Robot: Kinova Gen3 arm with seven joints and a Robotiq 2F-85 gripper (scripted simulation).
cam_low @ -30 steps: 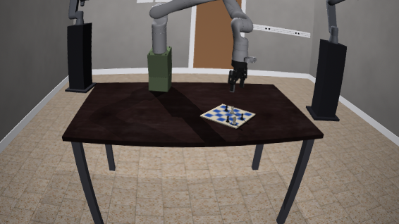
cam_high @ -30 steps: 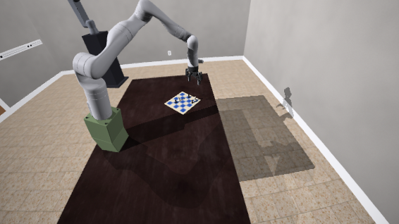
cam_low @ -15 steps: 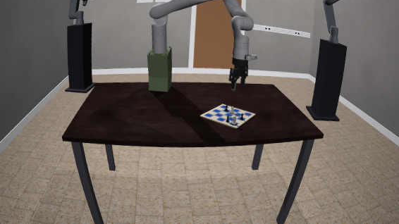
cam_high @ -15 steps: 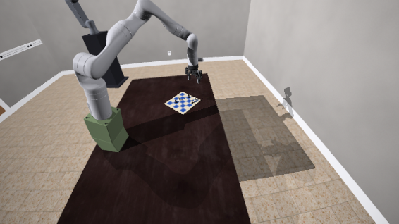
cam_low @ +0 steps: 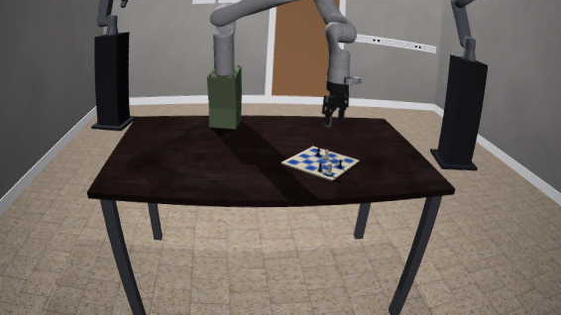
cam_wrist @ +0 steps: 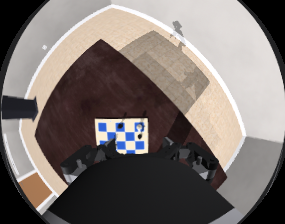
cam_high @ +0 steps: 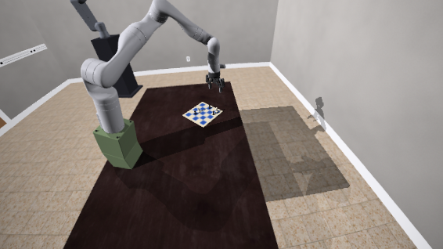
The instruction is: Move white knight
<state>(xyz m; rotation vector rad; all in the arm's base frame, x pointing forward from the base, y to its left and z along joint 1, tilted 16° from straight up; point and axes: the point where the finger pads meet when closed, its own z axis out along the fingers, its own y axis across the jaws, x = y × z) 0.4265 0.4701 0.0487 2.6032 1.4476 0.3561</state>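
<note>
A small blue-and-white chessboard (cam_high: pixel 201 120) (cam_low: pixel 299 161) (cam_wrist: pixel 120 137) lies on the dark table (cam_high: pixel 188 191) (cam_low: pixel 188 162) (cam_wrist: pixel 86 90), right of the middle. Several small pieces stand on it, dark and light. One light piece (cam_low: pixel 327 155) stands near the board's middle and another light piece (cam_low: pixel 328 172) stands at its near edge. They are too small to tell which is the white knight. My gripper (cam_high: pixel 215 88) (cam_low: pixel 333 120) (cam_wrist: pixel 139 143) is open and empty. It hangs high above the table, over the board.
The arm's green pedestal (cam_high: pixel 117 146) (cam_low: pixel 224 95) stands on the table's back edge. Two black stands with camera arms (cam_low: pixel 111 78) (cam_low: pixel 458 113) stand on the floor to the left and right of the table. The board lies near the table's right edge.
</note>
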